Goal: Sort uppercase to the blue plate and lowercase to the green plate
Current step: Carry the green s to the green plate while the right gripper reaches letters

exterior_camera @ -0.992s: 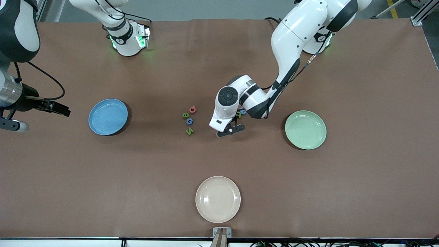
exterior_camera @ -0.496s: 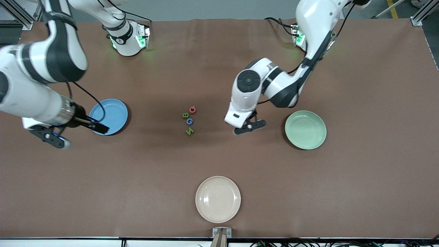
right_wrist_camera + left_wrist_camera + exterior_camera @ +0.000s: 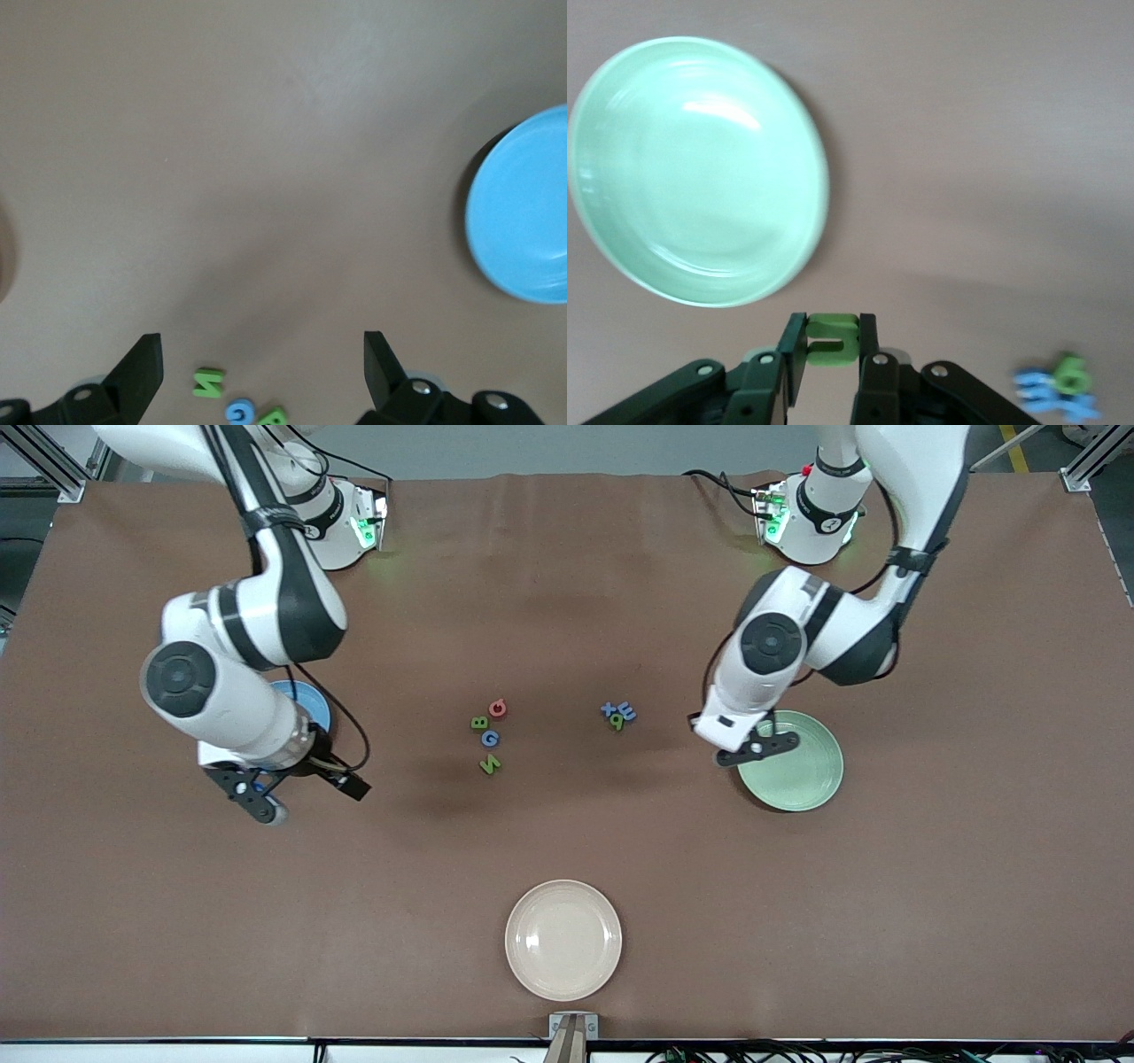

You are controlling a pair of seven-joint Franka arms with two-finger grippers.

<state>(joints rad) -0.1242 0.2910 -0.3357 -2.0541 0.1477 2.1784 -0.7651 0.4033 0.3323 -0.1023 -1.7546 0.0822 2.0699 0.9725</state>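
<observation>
A robotics lab: two white robot arms are bolted along one edge of a brown-covered tabletop [image 3: 567, 841], their bases glowing green. Aluminium framing [image 3: 1088, 465] stands at the tabletop's corners, and cables [image 3: 797, 1052] run along its camera-side edge.

A mint-green plate [image 3: 802, 772] lies right of centre; a blue plate [image 3: 312, 707] at left is mostly hidden. Mid-frame, four capital letters [image 3: 488, 735] lie in a loose column. Three small letters [image 3: 618, 713] are clustered beside them. A green letter [image 3: 832, 340] is pinched aloft.
</observation>
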